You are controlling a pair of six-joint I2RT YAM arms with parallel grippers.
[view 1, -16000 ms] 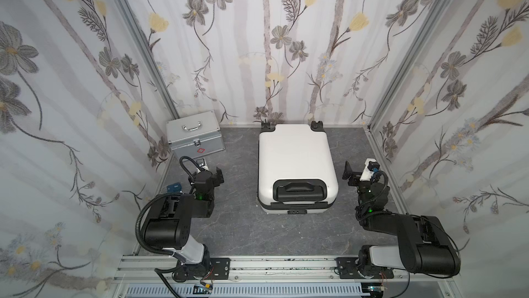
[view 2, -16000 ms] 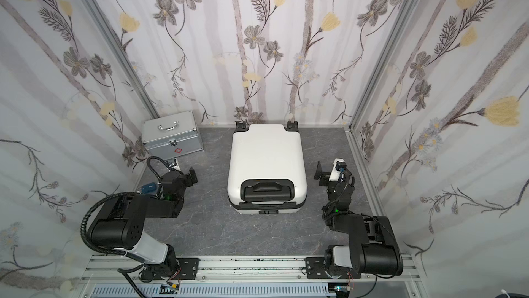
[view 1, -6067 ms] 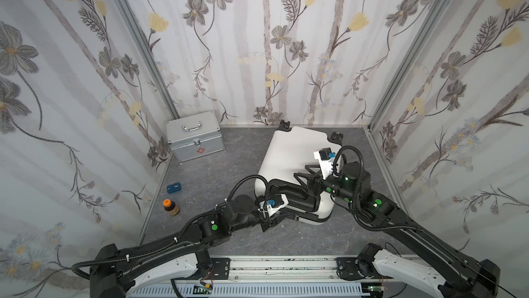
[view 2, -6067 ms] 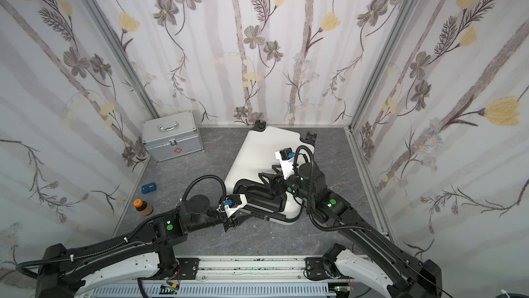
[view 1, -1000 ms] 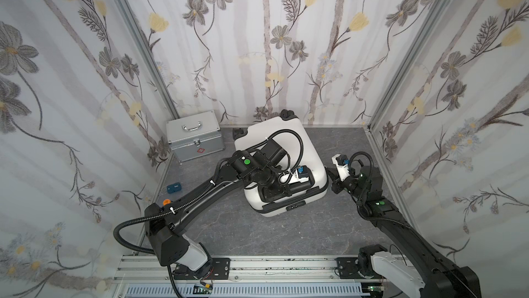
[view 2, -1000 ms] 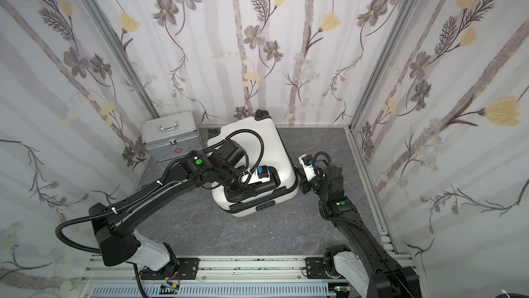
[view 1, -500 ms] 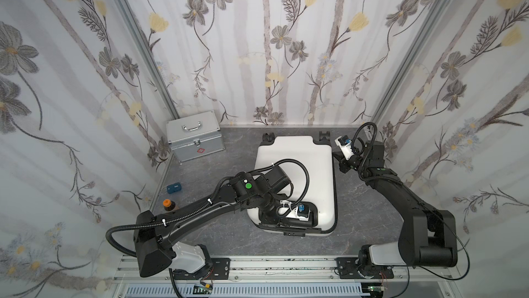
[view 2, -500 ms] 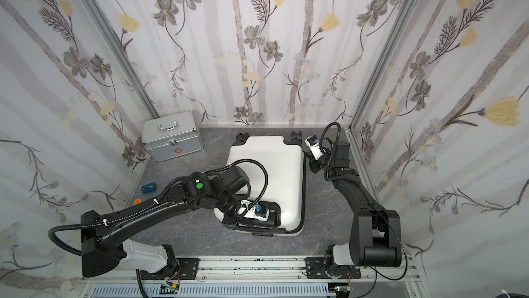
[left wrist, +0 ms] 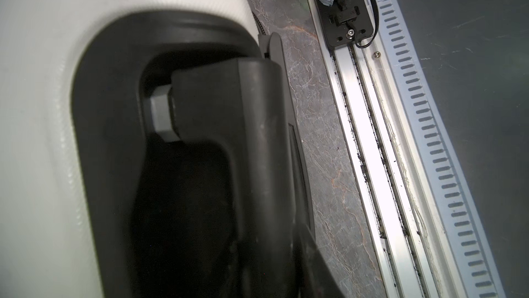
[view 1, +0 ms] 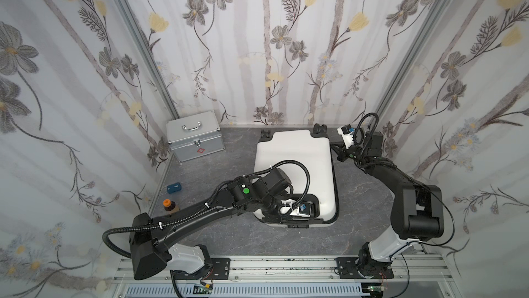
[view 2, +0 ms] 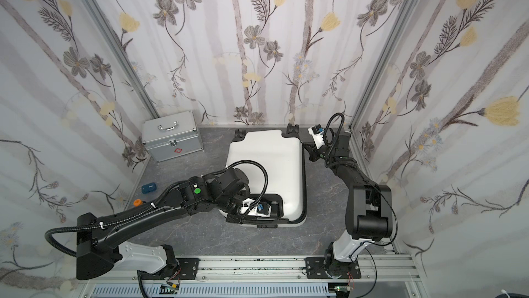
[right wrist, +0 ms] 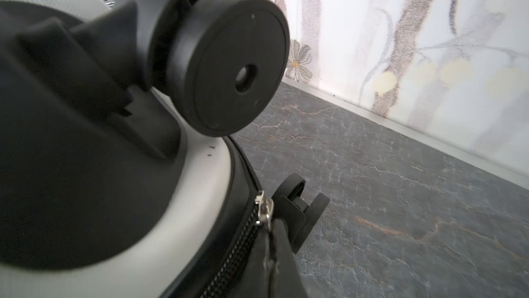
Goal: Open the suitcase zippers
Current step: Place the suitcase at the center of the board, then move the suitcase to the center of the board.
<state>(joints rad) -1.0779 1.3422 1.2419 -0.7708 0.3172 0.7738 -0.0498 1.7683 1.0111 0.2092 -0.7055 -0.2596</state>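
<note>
Holding the suitcase (view 1: 297, 162) flat, wheels toward the tabletop's (view 1: 229, 162) back edge, my left gripper (view 1: 296, 215) looks clamped on its handle (left wrist: 257, 139). My right gripper (right wrist: 270, 233), the farther one, pinches the zipper pull (right wrist: 264, 209) below the back right wheel (right wrist: 229, 67); the zipper band (right wrist: 237, 250) curves away round that corner.

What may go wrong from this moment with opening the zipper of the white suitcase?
1. The right end effector pinches only the thin zipper pull, right at the corner beside a wheel; the pull may slip out, or the end effector may bump the wheel.
2. If the left end effector loosens on the handle, the suitcase may swivel.
</note>
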